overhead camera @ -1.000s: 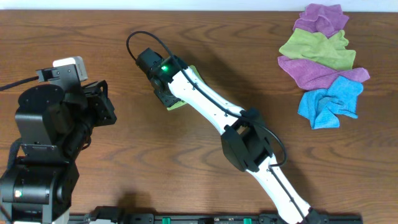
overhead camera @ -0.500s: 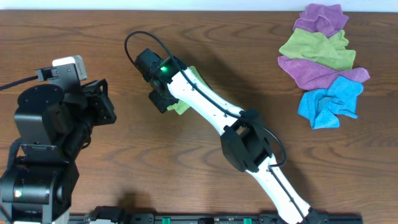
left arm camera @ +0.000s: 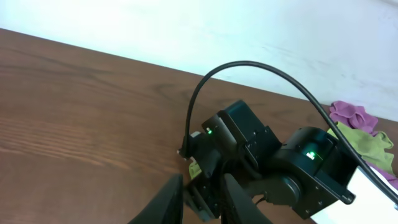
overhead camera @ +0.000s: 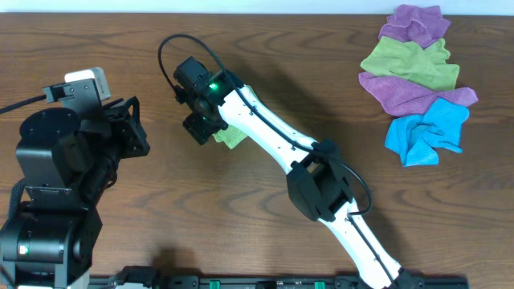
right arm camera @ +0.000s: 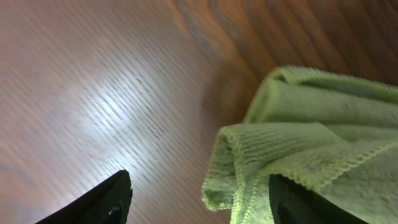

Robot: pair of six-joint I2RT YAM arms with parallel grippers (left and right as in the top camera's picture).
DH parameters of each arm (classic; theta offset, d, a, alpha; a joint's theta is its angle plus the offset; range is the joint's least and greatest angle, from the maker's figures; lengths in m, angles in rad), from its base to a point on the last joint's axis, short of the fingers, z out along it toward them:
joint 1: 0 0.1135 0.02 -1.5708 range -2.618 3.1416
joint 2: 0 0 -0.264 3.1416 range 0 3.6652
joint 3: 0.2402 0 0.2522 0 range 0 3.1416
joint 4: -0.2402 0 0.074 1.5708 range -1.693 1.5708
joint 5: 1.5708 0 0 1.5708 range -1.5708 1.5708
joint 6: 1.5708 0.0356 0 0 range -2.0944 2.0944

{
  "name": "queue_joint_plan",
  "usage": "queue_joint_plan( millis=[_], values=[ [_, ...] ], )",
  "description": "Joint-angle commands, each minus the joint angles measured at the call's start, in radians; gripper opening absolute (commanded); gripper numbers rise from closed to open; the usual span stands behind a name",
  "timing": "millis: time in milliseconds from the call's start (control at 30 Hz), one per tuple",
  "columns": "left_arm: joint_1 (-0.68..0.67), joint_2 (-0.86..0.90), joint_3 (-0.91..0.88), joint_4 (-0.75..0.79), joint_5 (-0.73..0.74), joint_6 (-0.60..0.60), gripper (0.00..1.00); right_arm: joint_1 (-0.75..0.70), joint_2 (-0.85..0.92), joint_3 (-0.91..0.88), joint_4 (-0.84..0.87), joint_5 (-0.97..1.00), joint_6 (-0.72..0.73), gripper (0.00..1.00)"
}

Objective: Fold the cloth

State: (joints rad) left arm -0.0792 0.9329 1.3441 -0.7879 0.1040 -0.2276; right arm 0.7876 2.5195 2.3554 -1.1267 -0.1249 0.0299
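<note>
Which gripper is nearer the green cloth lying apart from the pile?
Right. The right gripper is at the green cloth, with open fingers either side of its edge. The left gripper sits off to the cloth's left, apart from it.

The worktop (overhead camera: 120, 48) is a dark brown wood-grain board. Left of its middle a small green cloth (overhead camera: 231, 137) lies on the wood, its edge apparently doubled over in the right wrist view (right arm camera: 311, 143). Toward the far right corner sits a heap (overhead camera: 418, 80) of crumpled cloths, each touching the next: a purple cloth (overhead camera: 416, 22), a lime cloth (overhead camera: 409, 63), a second purple cloth (overhead camera: 401, 92) and, nearest the front, a blue cloth (overhead camera: 426, 132).
</note>
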Motion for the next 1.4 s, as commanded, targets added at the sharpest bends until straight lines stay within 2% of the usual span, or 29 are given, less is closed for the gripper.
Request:
queue_joint_plan(
  millis=[0, 133, 333, 533, 733, 800, 900, 933, 1000, 1100, 1233, 1367],
  values=[
    [0.004, -0.006, 0.014, 0.003, -0.011, 0.014, 0.22, -0.017, -0.042, 0.023, 0.010, -0.058, -0.032, 0.72],
    [0.004, -0.006, 0.014, 0.016, -0.011, 0.014, 0.22, -0.034, -0.042, 0.023, 0.021, -0.127, -0.046, 0.74],
    [0.004, -0.006, 0.014, 0.037, -0.042, 0.015, 0.22, -0.084, -0.049, 0.064, 0.006, -0.127, -0.043, 0.79],
    [0.007, 0.013, 0.013, 0.037, -0.093, 0.014, 0.23, -0.130, -0.117, 0.200, -0.052, -0.126, -0.048, 0.82],
    [0.034, 0.106, 0.009, 0.026, -0.041, 0.011, 0.23, -0.190, -0.226, 0.246, -0.141, -0.077, -0.089, 0.89],
    [0.043, 0.150, -0.002, 0.025, 0.016, 0.011, 0.29, -0.230, -0.257, 0.246, -0.176, -0.077, -0.092, 0.92],
    [0.047, 0.219, -0.029, 0.027, 0.109, 0.015, 0.43, -0.305, -0.289, 0.246, -0.235, -0.077, -0.092, 0.95],
    [0.047, 0.241, -0.039, 0.031, 0.136, 0.015, 0.54, -0.328, -0.293, 0.246, -0.253, -0.078, -0.091, 0.97],
    [0.047, 0.284, -0.055, 0.037, 0.186, 0.014, 0.67, -0.372, -0.296, 0.246, -0.292, -0.078, -0.092, 0.99],
    [0.047, 0.365, -0.058, 0.046, 0.254, 0.014, 0.98, -0.431, -0.296, 0.246, -0.353, -0.077, -0.092, 0.99],
    [0.047, 0.443, -0.058, 0.109, 0.435, 0.014, 0.95, -0.488, -0.296, 0.246, -0.400, -0.077, -0.099, 0.99],
    [0.046, 0.489, -0.058, 0.222, 0.520, -0.006, 0.95, -0.532, -0.296, 0.246, -0.438, -0.077, -0.100, 0.99]
  ],
)
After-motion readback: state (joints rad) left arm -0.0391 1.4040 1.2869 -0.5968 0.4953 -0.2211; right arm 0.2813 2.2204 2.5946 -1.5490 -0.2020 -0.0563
